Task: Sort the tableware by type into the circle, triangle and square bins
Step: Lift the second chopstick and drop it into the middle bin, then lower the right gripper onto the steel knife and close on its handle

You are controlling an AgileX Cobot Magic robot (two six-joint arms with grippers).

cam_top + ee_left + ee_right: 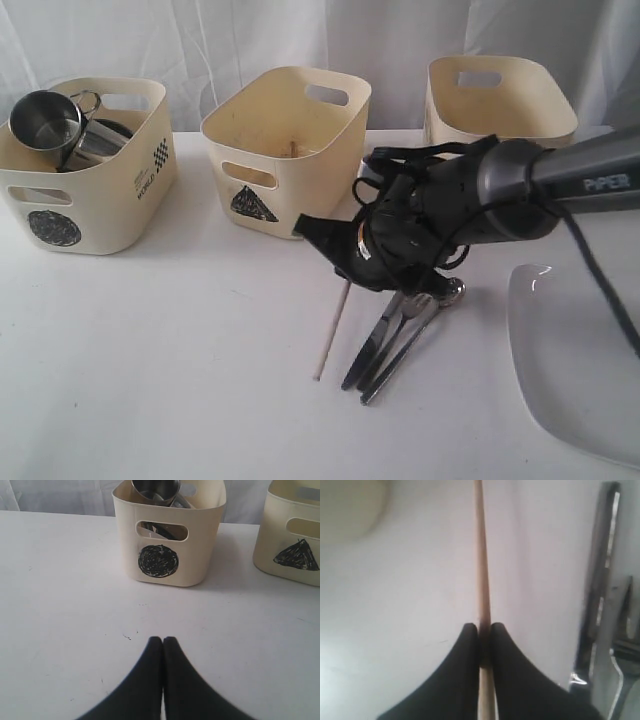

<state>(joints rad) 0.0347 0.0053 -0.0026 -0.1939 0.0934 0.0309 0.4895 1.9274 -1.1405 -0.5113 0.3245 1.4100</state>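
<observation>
My right gripper (345, 277) (483, 627) is shut on a wooden chopstick (331, 333) (480, 555) low over the table, in front of the triangle bin (285, 150). Beside the chopstick lie the steel knife (369, 342) (600, 580), fork (398, 335) and spoon (428, 318), side by side. A second chopstick's tip (293, 148) shows inside the triangle bin. The circle bin (85, 195) (170, 555) holds a steel mug (45, 116) and other steel vessels (100, 138). The large white plate (575, 365) lies at the right. My left gripper (163, 640) is shut on nothing above bare table. The small white bowl is out of view.
A third cream bin (500, 98) stands at the back right, its mark hidden. The right arm (560, 185) and its cables reach in from the right over the plate. White curtain hangs behind the bins. The triangle bin (295, 535) shows at the edge of the left wrist view.
</observation>
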